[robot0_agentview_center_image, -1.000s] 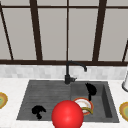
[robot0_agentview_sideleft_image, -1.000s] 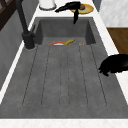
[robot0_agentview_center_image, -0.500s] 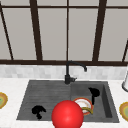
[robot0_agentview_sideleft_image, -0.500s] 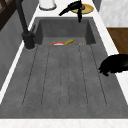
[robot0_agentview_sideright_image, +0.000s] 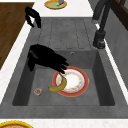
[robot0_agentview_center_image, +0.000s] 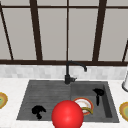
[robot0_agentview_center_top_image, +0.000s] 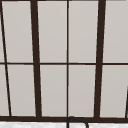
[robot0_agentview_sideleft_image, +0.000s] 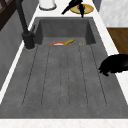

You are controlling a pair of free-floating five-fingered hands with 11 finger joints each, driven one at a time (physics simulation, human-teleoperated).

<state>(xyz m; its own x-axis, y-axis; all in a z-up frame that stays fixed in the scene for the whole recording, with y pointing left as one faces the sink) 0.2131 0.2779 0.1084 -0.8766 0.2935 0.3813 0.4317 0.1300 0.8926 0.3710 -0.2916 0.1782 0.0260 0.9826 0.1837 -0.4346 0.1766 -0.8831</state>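
Observation:
My right hand (robot0_agentview_center_image: 98, 93) hovers over the sink's basin (robot0_agentview_sideright_image: 98, 67), open, its fingers stretched toward a banana (robot0_agentview_sideright_image: 60, 85). The banana lies on the rim of a white plate with a red edge (robot0_agentview_sideright_image: 75, 81) on the basin floor. Seen from the left, this hand (robot0_agentview_sideleft_image: 75, 4) floats well above the basin and holds nothing. My left hand (robot0_agentview_center_image: 37, 110) hangs idle over the front edge of the ribbed draining board (robot0_agentview_sideleft_image: 62, 80), its fingers relaxed and drooping (robot0_agentview_sideright_image: 32, 15). A large red ball (robot0_agentview_center_image: 67, 115) sits at the front, between the hands.
A black faucet (robot0_agentview_center_image: 68, 72) stands behind the sink. A small round thing (robot0_agentview_sideright_image: 37, 91) lies on the basin floor. Yellow plates rest on the left counter (robot0_agentview_sideright_image: 55, 3) and the right counter (robot0_agentview_center_image: 124, 110). A white jar (robot0_agentview_sideleft_image: 47, 3) stands at the back right.

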